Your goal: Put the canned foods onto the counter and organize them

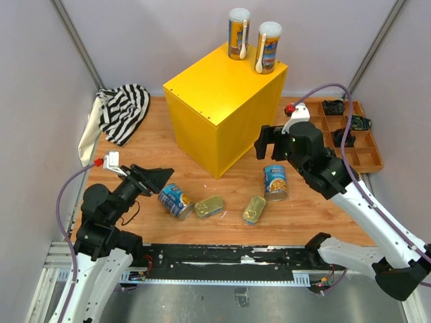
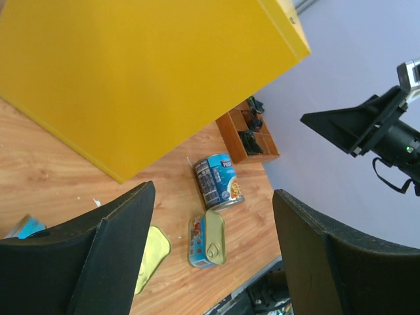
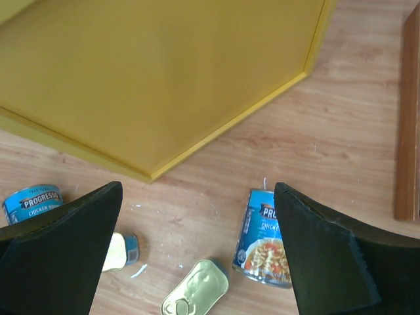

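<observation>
The yellow counter (image 1: 222, 101) stands at the back centre with two tall white-lidded cans (image 1: 238, 33) (image 1: 268, 47) upright on its far corner. On the wooden table, one blue can (image 1: 176, 200) lies left and another (image 1: 275, 182) lies right, with two flat golden tins (image 1: 209, 206) (image 1: 254, 209) between them. My left gripper (image 1: 165, 176) is open and empty, just left of the left blue can. My right gripper (image 1: 267, 145) is open and empty above the right blue can (image 3: 266, 237), beside the counter (image 3: 164, 72). The left wrist view shows the right blue can (image 2: 218, 180) and a tin (image 2: 209, 237).
A striped cloth (image 1: 124, 111) lies at the back left beside the wall. A brown compartmented tray (image 1: 350, 134) with small black gadgets sits at the back right, close to my right arm. Grey walls close in both sides.
</observation>
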You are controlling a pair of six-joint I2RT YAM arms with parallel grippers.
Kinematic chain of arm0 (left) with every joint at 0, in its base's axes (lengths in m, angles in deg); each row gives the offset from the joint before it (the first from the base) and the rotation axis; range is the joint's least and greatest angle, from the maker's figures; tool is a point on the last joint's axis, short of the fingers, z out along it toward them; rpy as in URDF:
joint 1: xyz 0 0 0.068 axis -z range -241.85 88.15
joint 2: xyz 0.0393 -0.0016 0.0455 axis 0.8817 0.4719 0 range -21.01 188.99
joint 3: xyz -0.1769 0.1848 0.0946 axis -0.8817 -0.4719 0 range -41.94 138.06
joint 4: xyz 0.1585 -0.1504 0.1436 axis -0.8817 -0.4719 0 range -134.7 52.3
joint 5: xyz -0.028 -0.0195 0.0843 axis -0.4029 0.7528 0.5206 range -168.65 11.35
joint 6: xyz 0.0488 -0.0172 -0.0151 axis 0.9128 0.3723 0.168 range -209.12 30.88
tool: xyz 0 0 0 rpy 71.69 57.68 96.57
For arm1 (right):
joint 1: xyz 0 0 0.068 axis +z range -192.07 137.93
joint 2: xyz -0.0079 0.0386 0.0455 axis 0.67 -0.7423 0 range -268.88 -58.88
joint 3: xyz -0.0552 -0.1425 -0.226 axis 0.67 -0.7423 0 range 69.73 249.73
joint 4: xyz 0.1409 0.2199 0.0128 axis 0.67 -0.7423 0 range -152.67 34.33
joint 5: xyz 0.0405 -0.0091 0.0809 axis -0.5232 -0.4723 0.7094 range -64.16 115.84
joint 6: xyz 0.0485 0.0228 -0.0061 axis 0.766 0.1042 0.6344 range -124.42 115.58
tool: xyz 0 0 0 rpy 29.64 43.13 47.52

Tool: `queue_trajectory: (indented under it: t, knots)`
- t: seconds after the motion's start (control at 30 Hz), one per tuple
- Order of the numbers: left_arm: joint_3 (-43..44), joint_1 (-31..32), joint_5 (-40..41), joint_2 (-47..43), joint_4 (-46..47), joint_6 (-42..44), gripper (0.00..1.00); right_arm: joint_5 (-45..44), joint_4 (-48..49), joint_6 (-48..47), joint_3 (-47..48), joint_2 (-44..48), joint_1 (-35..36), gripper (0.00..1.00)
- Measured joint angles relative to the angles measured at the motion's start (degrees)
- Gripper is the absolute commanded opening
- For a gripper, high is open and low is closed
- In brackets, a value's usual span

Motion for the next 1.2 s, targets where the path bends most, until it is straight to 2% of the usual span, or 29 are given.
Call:
queue_trajectory:
  t: [0.23, 0.47, 1.2]
  knots:
    - [-3.2, 0.0, 1.4, -2.8, -2.0, -4.1, 0.77, 3.3, -7.2, 5.3, -1.4, -0.9, -4.7, 1.0]
    - [-6.3, 0.0, 2.1, -3.6, -3.3, -6.5, 0.77, 4.4, -16.5, 7.5, -2.4, -10.1, -6.1, 0.98]
    - [-7.5, 0.0, 3.3, -2.4, -2.7, -5.8, 0.77, 9.4, -17.6, 5.4, -2.8, -27.0, -12.7, 0.98]
